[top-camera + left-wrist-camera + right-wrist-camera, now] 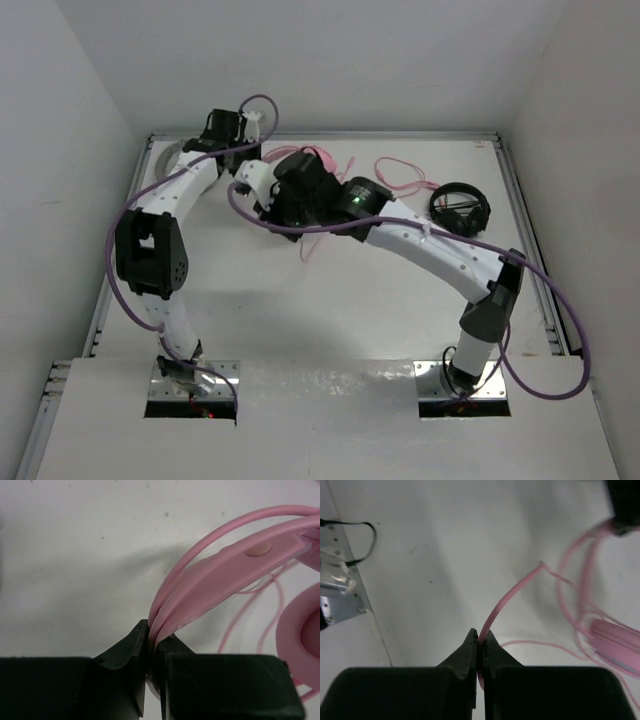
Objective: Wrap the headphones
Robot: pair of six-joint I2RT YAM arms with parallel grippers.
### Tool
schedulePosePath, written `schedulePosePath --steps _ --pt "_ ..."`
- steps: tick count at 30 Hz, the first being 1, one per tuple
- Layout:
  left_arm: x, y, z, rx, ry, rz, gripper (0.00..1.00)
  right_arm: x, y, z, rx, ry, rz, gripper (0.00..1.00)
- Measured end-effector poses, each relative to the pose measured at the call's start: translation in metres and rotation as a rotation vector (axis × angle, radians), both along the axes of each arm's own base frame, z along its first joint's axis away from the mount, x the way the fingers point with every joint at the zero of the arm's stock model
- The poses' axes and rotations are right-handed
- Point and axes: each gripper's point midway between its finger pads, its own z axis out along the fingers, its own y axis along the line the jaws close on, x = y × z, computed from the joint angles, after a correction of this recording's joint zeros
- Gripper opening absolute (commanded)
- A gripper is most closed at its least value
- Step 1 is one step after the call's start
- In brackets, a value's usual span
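pink headphones (302, 630) are at the far middle of the desk (75, 555), left fingers (125, 652) clamped on the headband (240, 562), right fingers (462, 655) pinched shut on its thin pink cable (512, 597).

Counter (330, 300) lower ctr lay open; left arm (150, 250) & right arm (440, 255) crowded upper ctr; pink cable loops (398, 161), black headphones (460, 208) blocked upper rt.

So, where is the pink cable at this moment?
In the right wrist view the cable is pinched in the right gripper and runs up toward the pink headphones; from above, a loop lies beside the black headphones.
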Motion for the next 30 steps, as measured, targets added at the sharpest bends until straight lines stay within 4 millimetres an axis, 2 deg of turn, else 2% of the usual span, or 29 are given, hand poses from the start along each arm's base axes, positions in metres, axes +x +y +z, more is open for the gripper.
schedulePosePath --steps 4,7,9,11,15,19,24,27,30 --pt "-0.019 -0.003 -0.035 0.172 -0.010 -0.084 0.00 0.027 -0.035 0.061 -0.027 -0.122 -0.110 0.00" --pt "-0.042 -0.011 -0.040 0.305 -0.080 -0.166 0.00 0.048 -0.066 0.092 -0.045 -0.196 -0.198 0.00" --pt "-0.057 -0.015 -0.033 0.367 -0.133 -0.211 0.00 0.066 -0.097 0.103 -0.072 -0.230 -0.281 0.00" --pt "-0.068 -0.022 -0.019 0.405 -0.193 -0.259 0.00 0.084 -0.130 0.107 -0.105 -0.251 -0.372 0.00" --pt "-0.067 -0.024 0.014 0.431 -0.308 -0.296 0.00 0.107 -0.178 0.109 -0.138 -0.265 -0.492 0.00" --pt "-0.069 -0.028 0.023 0.464 -0.355 -0.349 0.00 0.115 -0.190 0.117 -0.150 -0.309 -0.524 0.00" --pt "-0.095 -0.045 0.006 0.458 -0.300 -0.509 0.00 0.132 -0.204 0.126 -0.157 -0.371 -0.548 0.00" --pt "-0.111 -0.051 0.001 0.447 -0.270 -0.587 0.00 0.145 -0.229 0.115 -0.207 -0.391 -0.589 0.00" --pt "-0.126 -0.054 0.008 0.425 -0.250 -0.650 0.00 0.154 -0.241 0.101 -0.237 -0.392 -0.594 0.00"
